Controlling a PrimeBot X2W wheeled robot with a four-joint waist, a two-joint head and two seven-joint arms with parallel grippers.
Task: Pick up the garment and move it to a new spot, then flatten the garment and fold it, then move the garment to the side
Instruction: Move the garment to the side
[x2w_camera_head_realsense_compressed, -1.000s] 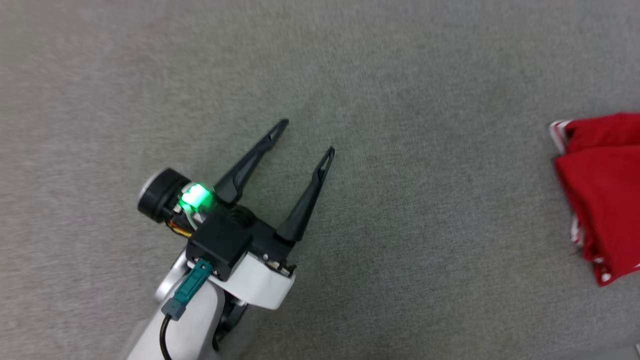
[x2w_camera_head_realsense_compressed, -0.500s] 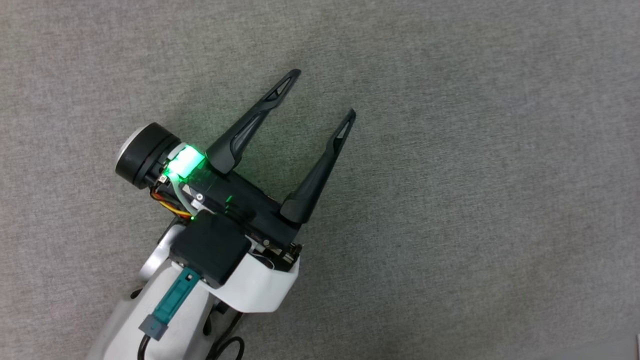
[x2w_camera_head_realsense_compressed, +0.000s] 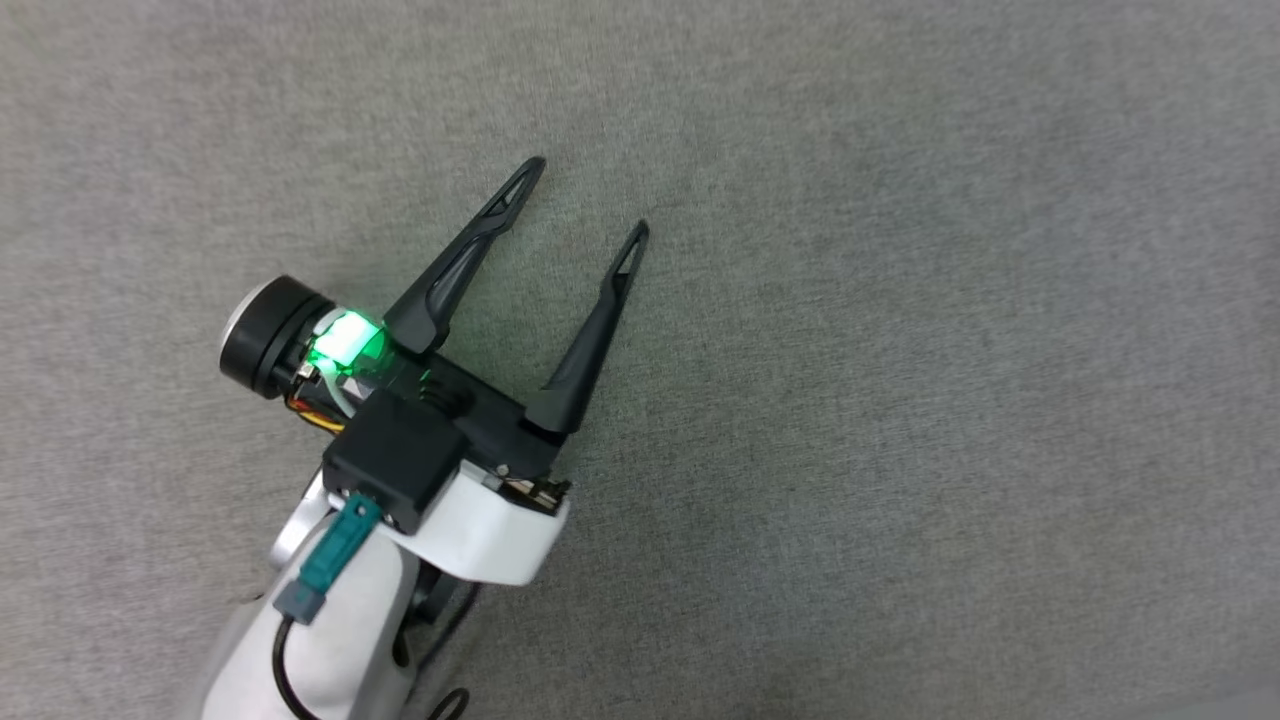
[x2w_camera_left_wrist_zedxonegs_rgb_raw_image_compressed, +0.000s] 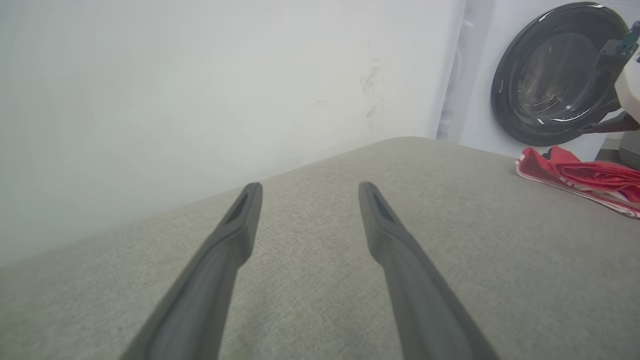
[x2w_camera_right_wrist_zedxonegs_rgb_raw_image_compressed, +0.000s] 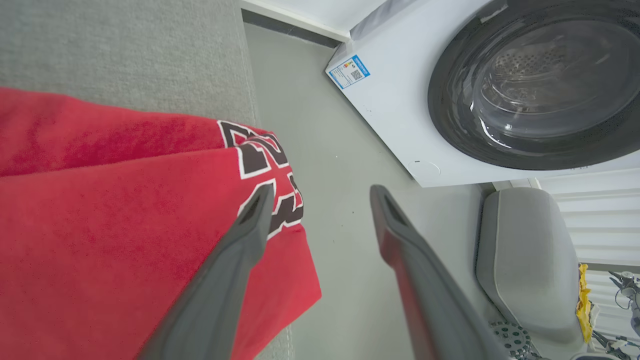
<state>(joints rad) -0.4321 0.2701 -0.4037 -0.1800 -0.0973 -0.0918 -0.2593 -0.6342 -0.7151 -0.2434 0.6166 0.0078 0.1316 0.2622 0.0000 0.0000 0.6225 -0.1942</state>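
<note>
Right wrist view: red garment (x2w_camera_right_wrist_zedxonegs_rgb_raw_image_compressed: 100, 225) beneath the spread, empty right end effector (x2w_camera_right_wrist_zedxonegs_rgb_raw_image_compressed: 321, 189), mostly to its left.

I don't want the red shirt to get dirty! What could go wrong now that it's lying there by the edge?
1. The shirt lies right at the edge of the gray surface, with one corner poking out over the floor. It might slide off.
2. The right gripper is open and hangs over the shirt's edge. If a finger catches the cloth when it moves away, it could drag the shirt along or mess it up.
</note>
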